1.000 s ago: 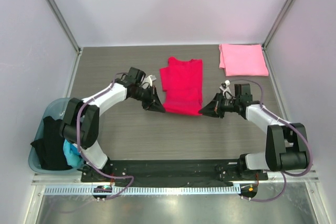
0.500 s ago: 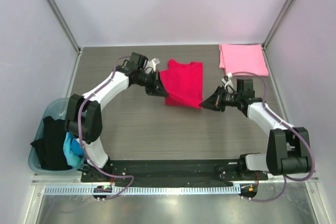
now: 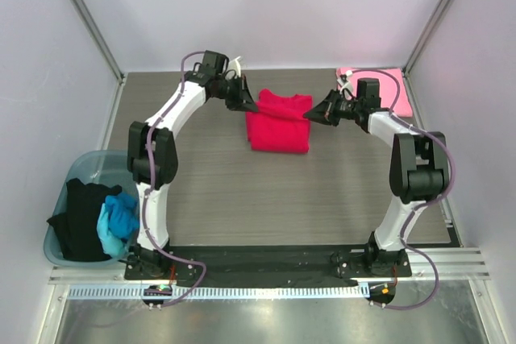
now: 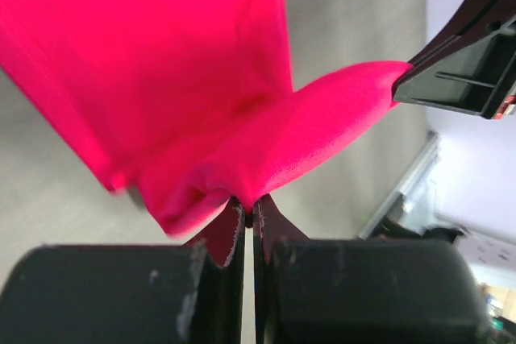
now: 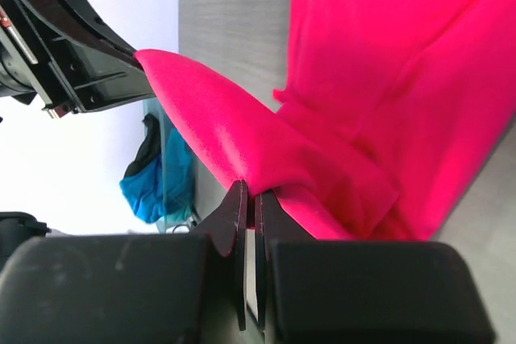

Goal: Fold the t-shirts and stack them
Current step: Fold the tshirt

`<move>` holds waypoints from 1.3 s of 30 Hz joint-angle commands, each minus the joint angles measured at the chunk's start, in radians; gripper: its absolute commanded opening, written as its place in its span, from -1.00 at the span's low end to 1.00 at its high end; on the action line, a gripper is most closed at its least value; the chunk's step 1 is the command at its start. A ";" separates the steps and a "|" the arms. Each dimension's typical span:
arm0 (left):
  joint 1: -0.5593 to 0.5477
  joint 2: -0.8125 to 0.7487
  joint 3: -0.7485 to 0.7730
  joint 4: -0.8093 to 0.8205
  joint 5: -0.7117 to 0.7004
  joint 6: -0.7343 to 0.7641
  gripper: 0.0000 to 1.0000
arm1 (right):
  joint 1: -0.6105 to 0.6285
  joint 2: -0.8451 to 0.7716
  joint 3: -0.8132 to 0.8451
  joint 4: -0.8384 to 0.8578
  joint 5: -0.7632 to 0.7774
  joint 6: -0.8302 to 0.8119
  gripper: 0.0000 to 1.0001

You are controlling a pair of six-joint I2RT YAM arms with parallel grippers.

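The crimson red t-shirt (image 3: 279, 125) lies partly folded at the back middle of the table. My left gripper (image 3: 251, 105) is shut on its far left corner (image 4: 242, 175), and my right gripper (image 3: 310, 115) is shut on its far right corner (image 5: 242, 159). Both hold the folded edge stretched between them, a little above the table. The light pink t-shirt (image 3: 397, 93) lies folded at the back right, partly hidden behind my right arm. A black shirt (image 3: 78, 219) and a bright blue shirt (image 3: 118, 219) sit in a bin.
A teal plastic bin (image 3: 76, 175) stands at the near left edge of the table and holds the black and blue shirts. Walls enclose the table at the back and on both sides.
Both grippers carried the shirt's near edge away from the bases toward the back, folding it over itself. The red shirt now looks shorter. The right arm now covers part of the pink shirt.
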 commanded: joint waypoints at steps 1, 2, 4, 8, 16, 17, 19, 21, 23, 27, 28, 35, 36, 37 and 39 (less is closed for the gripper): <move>0.021 0.064 0.142 0.012 -0.057 0.084 -1.00 | -0.019 0.063 0.116 0.031 0.013 -0.040 -0.97; 0.023 0.096 0.165 0.015 -0.061 0.091 -0.99 | -0.017 0.102 0.137 0.033 0.013 -0.041 -0.98; 0.025 0.126 0.217 0.029 -0.072 0.100 -1.00 | -0.019 0.139 0.203 0.034 0.015 -0.046 -0.98; 0.040 0.198 0.311 0.072 -0.071 0.085 -1.00 | -0.019 0.215 0.285 0.068 0.016 -0.029 -0.98; 0.057 0.429 0.549 0.210 -0.097 0.075 -0.87 | -0.045 0.397 0.435 0.119 0.038 -0.020 -0.97; 0.057 0.451 0.570 0.223 -0.110 0.069 -0.83 | -0.045 0.415 0.473 0.122 0.042 -0.017 -0.97; 0.055 0.507 0.626 0.272 -0.120 0.066 -0.81 | -0.048 0.475 0.516 0.136 0.054 -0.015 -0.98; 0.057 0.532 0.647 0.308 -0.135 0.061 -0.79 | -0.049 0.515 0.587 0.139 0.064 -0.012 -0.97; 0.055 0.557 0.653 0.325 -0.150 0.064 -0.57 | -0.049 0.561 0.643 0.140 0.065 -0.013 -0.98; 0.057 0.587 0.696 0.365 -0.228 0.084 0.16 | -0.049 0.597 0.675 0.180 0.087 -0.018 -0.80; 0.057 0.589 0.728 0.363 -0.283 0.086 0.31 | -0.048 0.594 0.673 0.192 0.085 -0.018 -0.32; 0.048 0.307 0.555 0.262 -0.330 0.161 0.38 | -0.043 0.408 0.668 0.053 0.119 -0.174 0.31; 0.049 0.249 0.504 0.241 -0.303 0.163 0.38 | -0.043 0.361 0.659 -0.017 0.134 -0.205 0.36; 0.048 0.224 0.479 0.231 -0.264 0.158 0.36 | -0.043 0.344 0.647 -0.072 0.134 -0.264 0.37; 0.051 0.181 0.393 0.233 -0.091 0.118 0.23 | -0.043 0.316 0.601 -0.180 0.119 -0.325 0.38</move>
